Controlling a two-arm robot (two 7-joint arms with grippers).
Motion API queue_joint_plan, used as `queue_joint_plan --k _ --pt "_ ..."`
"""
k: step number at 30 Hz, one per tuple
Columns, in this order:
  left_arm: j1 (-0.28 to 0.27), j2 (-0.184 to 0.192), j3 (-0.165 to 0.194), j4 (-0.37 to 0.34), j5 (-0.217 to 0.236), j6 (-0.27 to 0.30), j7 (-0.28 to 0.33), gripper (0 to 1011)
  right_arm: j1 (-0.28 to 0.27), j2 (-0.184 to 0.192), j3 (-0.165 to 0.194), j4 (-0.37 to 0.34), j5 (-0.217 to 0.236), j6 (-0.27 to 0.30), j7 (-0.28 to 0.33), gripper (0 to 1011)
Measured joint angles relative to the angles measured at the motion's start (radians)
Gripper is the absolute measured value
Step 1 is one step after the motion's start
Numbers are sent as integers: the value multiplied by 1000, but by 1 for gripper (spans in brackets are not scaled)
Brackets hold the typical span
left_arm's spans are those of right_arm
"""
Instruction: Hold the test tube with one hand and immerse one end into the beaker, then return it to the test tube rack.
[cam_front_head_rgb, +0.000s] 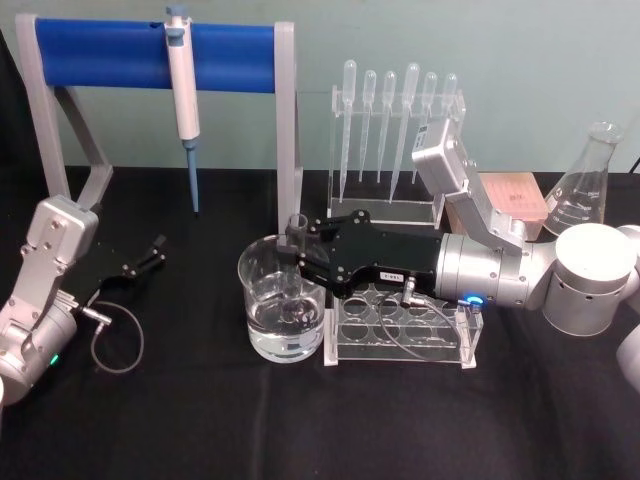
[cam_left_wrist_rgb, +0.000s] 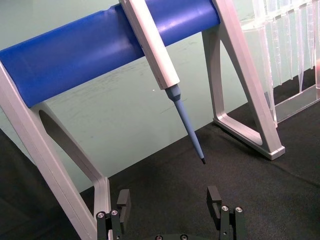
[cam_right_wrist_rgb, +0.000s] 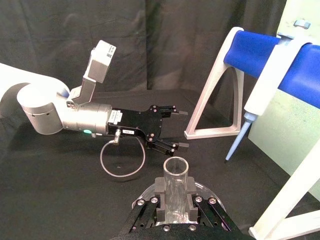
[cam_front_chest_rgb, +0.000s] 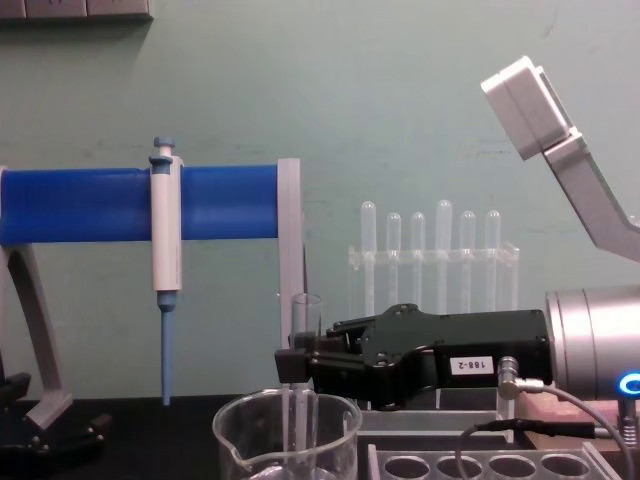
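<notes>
Test tube (cam_front_head_rgb: 297, 228) upright, right gripper (cam_front_head_rgb: 293, 258) clamped on it near rim, lower end inside beaker (cam_front_head_rgb: 258, 290), seemingly in water. My plan: hold vertical, lift straight clear of rim, carry to rack (cam_front_head_rgb: 345, 345) just beside. Left gripper (cam_front_head_rgb: 155, 250) parked at left, fingers spread. Black cloth (cam_front_head_rgb: 200, 420), green wall (cam_front_chest_rgb: 400, 120) behind.

Pipettor (cam_front_head_rgb: 182, 80), pipettes (cam_front_head_rgb: 395, 110) — conical flask (cam_front_head_rgb: 585, 185)

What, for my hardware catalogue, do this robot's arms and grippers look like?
Both arms are silver cylinders with pale rounded joints and a boxy grey camera mount. The left gripper and right gripper are flat black with two fingers each. A thin cable loops at each wrist beside a small glowing light; the right gripper carries a white 188-2 label.
</notes>
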Motion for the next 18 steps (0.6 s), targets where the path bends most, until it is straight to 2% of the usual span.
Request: queue_joint_plan --k 18 --pt "0 0 0 0 0 0 0 1000 0 0 0 0 0 0 0 241"
